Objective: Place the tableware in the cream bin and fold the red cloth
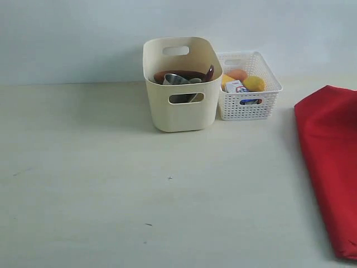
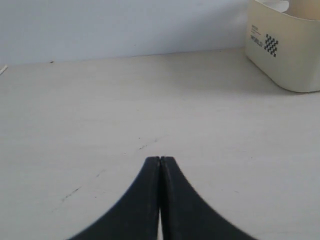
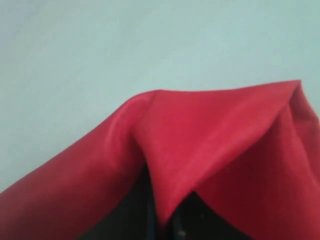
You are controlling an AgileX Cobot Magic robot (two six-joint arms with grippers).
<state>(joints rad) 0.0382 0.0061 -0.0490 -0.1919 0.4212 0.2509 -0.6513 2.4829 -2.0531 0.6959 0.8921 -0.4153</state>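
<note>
Red cloth (image 1: 329, 167) is what remains of the job, as we judge it. It lies along the right side of the worktop (image 1: 100, 184), well apart from both containers and running off the right edge of the exterior view. It looks doubled over lengthwise, though we cannot tell how complete the fold is. Our right jaws are closed on a pinched ridge of that cloth, which drapes over them and hides most of them. Our left jaws are closed on nothing, well above bare worktop, with the cream bin (image 2: 285, 55) off to one side.

The tableware part looks done, since none of it shows on the worktop. Inside the cream bin we see the steel cup (image 1: 174, 79), the rim of the brown plate (image 1: 184, 73) and the dark spoon (image 1: 210, 72) leaning on the wall. We cannot pick out the bowl for certain. Just beside the bin, the white lattice basket (image 1: 248, 109) holds a lemon (image 1: 254, 84), a milk carton (image 1: 236, 86) and something orange (image 1: 237, 74) behind them.
</note>
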